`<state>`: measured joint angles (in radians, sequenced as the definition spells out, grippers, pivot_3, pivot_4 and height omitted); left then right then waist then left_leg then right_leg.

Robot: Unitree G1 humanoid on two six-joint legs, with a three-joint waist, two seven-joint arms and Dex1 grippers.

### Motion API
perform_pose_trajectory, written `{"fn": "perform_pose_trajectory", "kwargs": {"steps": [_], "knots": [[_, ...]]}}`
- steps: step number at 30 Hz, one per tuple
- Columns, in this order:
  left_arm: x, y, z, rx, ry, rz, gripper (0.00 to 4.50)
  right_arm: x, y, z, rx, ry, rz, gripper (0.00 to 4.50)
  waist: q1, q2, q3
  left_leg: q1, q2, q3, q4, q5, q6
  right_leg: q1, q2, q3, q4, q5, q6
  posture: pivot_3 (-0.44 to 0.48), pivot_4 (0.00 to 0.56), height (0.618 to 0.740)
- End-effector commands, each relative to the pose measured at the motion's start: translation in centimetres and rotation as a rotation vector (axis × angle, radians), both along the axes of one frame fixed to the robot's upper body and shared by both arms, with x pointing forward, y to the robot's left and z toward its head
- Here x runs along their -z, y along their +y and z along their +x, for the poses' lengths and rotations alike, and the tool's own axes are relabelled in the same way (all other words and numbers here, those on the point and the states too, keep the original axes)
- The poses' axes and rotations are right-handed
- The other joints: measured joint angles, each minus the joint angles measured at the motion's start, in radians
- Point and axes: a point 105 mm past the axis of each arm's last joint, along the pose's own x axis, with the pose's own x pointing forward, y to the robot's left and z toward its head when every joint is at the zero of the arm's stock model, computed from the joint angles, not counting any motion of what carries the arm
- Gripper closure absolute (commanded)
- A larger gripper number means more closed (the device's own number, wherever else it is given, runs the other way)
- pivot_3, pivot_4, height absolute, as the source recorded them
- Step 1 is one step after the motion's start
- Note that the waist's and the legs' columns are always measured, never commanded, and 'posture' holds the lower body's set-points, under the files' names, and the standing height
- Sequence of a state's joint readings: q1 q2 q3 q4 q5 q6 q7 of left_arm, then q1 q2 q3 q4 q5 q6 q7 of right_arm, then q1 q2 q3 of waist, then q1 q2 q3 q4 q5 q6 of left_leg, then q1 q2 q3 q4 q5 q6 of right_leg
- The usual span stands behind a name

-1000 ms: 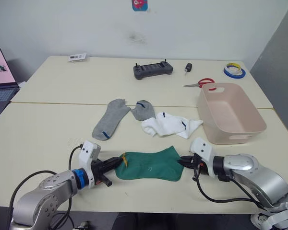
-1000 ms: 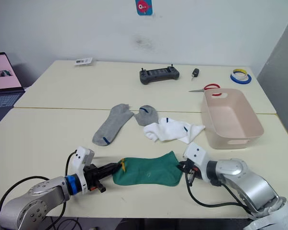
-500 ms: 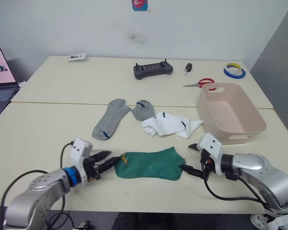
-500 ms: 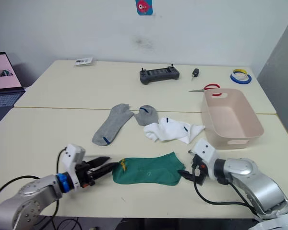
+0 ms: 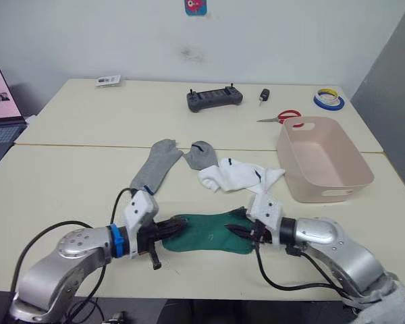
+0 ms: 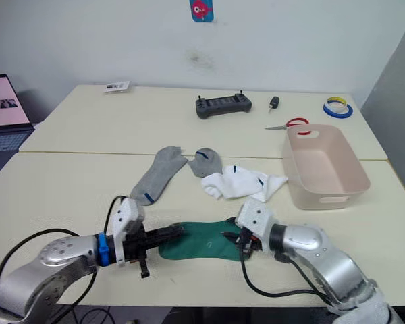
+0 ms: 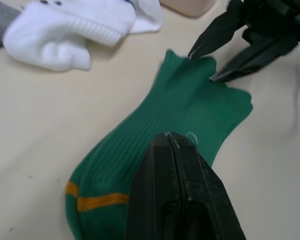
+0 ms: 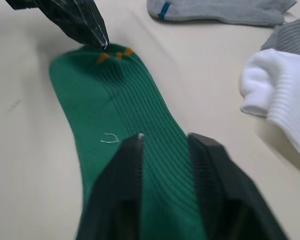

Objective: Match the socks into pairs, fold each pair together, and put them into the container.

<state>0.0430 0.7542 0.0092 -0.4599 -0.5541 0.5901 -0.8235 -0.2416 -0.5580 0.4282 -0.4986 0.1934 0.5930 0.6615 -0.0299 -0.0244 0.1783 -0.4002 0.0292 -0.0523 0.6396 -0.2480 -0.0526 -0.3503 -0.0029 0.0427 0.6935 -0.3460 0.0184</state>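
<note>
The flat green ribbed sock [image 5: 206, 232] lay lengthwise along the tabletop's near edge between the pressed-together left end effector [image 5: 173, 227] and the spread right end effector [image 5: 237, 231].

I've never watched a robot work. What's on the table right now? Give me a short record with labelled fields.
green socks: flat on the table's near edge, between both grippers
left gripper: shut, at the yellow-marked cuff end
right gripper: open, fingers over the other end
grey socks: lying loose farther back
white socks: bunched beside the grey ones
container: pink tub, no socks inside
</note>
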Motion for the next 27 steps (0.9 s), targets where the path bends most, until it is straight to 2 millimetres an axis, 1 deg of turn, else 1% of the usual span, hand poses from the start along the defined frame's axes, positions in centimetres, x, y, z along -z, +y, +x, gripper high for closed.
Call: {"fn": "perform_pose_trajectory", "kwargs": {"steps": [1,4,7,12,14,16,17,20,22,24,27], "knots": [[1.2,0.1,0.9,0.005,-0.016,0.053,4.50,0.6,1.1,0.3,-0.027,-0.014,-0.011,4.47,0.000,0.000,0.000,0.000,0.000,0.000,0.000,0.000,0.000,0.000,0.000,0.000,0.000,0.000,0.000,0.000,0.150,0.737],[2.8,0.5,1.7,-0.012,0.007,0.105,4.50,2.1,0.2,-0.2,-0.033,0.035,-0.063,4.49,0.002,0.000,0.000,0.000,-0.001,0.000,0.000,0.000,0.000,0.000,0.000,0.000,0.000,0.000,0.000,0.000,0.150,0.737],[3.3,0.7,2.0,-0.024,0.017,0.128,4.50,2.5,-1.2,-0.8,-0.032,0.068,-0.100,4.49,0.004,0.000,0.000,0.000,-0.001,0.000,0.001,0.000,0.000,0.000,-0.002,0.000,0.000,0.000,0.000,0.000,0.150,0.737],[3.5,0.7,1.9,-0.024,0.028,0.129,4.50,3.1,-4.2,-1.4,0.009,0.097,-0.162,4.49,0.003,0.001,-0.001,0.001,-0.001,0.000,0.001,0.000,0.000,0.002,-0.002,-0.001,0.001,0.000,0.000,0.000,0.150,0.737],[3.4,0.9,1.9,-0.026,0.020,0.132,4.50,3.1,-5.0,-1.5,0.024,0.104,-0.170,4.49,0.003,0.001,-0.001,0.001,-0.001,-0.001,0.001,0.000,0.000,0.002,-0.002,-0.001,0.001,0.000,0.000,0.000,0.150,0.737],[3.0,1.2,2.2,-0.045,-0.004,0.127,4.50,2.8,-5.7,-1.7,0.032,0.106,-0.166,4.49,0.003,0.000,-0.001,0.001,-0.001,0.000,0.001,0.000,0.000,0.003,-0.002,-0.001,0.001,0.000,0.000,0.000,0.150,0.737],[2.4,1.2,2.3,-0.043,-0.027,0.114,4.50,2.5,-6.0,-1.7,0.036,0.102,-0.153,4.49,0.003,0.001,-0.001,0.001,-0.001,0.000,0.001,0.000,0.000,0.003,-0.002,-0.001,0.001,0.000,0.000,0.000,0.150,0.737],[-0.6,0.4,1.4,0.059,-0.101,0.059,4.50,0.0,-6.0,-2.0,0.027,0.107,-0.042,4.49,0.003,0.000,0.000,0.001,-0.001,0.000,0.001,0.000,0.000,0.002,-0.001,-0.001,0.001,0.000,0.000,0.000,0.150,0.737],[-1.9,0.0,0.6,0.119,-0.110,0.070,4.50,-1.4,-5.3,-2.2,0.006,0.106,0.012,4.49,0.000,-0.001,0.001,0.000,0.000,0.000,0.001,0.000,0.000,0.001,-0.001,-0.001,0.003,0.000,0.000,0.000,0.150,0.737],[-2.6,-0.3,0.2,0.144,-0.113,0.070,4.50,-2.1,-4.4,-2.2,-0.010,0.096,0.039,4.49,-0.002,-0.001,0.001,0.000,0.000,-0.001,0.001,0.000,0.000,0.001,0.000,0.000,0.003,0.000,0.000,0.000,0.150,0.737],[-2.6,-1.1,0.4,0.159,-0.131,0.083,4.50,-2.2,-2.4,-1.4,-0.014,0.068,0.059,4.49,-0.002,-0.001,0.001,0.001,0.000,-0.001,0.001,0.000,0.000,0.001,0.000,0.000,0.003,0.000,0.000,0.000,0.150,0.737]]}}
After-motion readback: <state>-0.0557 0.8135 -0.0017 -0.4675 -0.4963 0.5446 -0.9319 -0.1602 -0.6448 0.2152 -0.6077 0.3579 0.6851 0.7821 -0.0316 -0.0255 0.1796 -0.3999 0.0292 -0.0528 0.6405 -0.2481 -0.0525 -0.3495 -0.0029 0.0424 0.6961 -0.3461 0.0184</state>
